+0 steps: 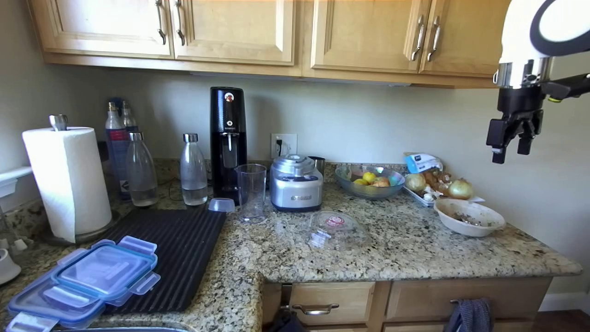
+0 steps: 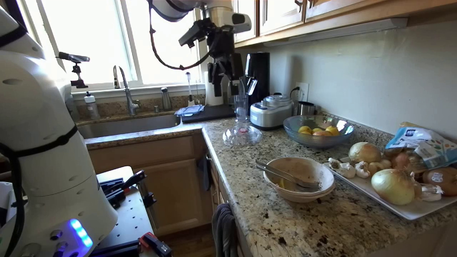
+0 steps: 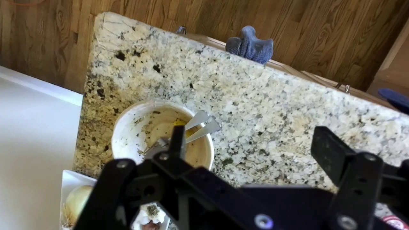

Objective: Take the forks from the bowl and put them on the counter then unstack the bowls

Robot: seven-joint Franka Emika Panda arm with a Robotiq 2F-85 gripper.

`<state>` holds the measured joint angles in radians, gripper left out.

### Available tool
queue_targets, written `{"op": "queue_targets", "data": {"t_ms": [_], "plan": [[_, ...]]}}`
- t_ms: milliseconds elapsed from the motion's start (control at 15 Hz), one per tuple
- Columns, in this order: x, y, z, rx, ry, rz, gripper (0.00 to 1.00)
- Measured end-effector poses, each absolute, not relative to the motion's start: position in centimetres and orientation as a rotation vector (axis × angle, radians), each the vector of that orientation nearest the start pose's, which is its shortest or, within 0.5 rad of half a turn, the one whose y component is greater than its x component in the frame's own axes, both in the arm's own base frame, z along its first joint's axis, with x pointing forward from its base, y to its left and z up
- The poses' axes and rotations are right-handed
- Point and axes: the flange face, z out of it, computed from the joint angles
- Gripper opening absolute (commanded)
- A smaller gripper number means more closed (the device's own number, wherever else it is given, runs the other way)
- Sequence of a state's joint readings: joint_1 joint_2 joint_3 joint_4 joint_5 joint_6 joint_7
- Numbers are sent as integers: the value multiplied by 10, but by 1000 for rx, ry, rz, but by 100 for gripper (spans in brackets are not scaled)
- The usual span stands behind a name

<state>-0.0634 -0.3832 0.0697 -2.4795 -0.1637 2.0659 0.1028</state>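
Two off-white bowls are stacked on the speckled granite counter (image 2: 271,228); the bowls (image 2: 303,197) also show in an exterior view (image 1: 465,228) and in the wrist view (image 3: 127,131). Two silver forks (image 2: 284,174) lie in the upper bowl, handles leaning over its rim; their handles (image 3: 206,130) show in the wrist view, and a finger hides part of them. Food scraps stick inside the bowl. My gripper is open and empty, high above the counter, in both exterior views (image 1: 511,150) (image 2: 226,88). In the wrist view, the gripper (image 3: 250,143) has its fingers wide apart.
A white tray (image 2: 389,208) with onions and garlic is beside the bowls. A clear bowl (image 2: 310,142) with yellow fruit, a clear plastic lid (image 1: 339,230) and a food processor (image 1: 296,193) stand farther along. Wall cabinets (image 1: 364,32) hang above. A towel (image 3: 250,48) hangs at the counter's front.
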Motion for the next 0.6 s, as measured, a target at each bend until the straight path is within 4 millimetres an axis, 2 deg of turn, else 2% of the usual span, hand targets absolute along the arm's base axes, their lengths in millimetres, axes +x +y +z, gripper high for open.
{"op": "queue_targets", "data": {"t_ms": [133,333,467,600], "plan": [[444,-23,409,-3301,103,28,100],[478,-34,391,-3291,183,36,100],[493,-35,388,-3294,210,37,100],[498,-35,388,-3294,212,33,100]]}}
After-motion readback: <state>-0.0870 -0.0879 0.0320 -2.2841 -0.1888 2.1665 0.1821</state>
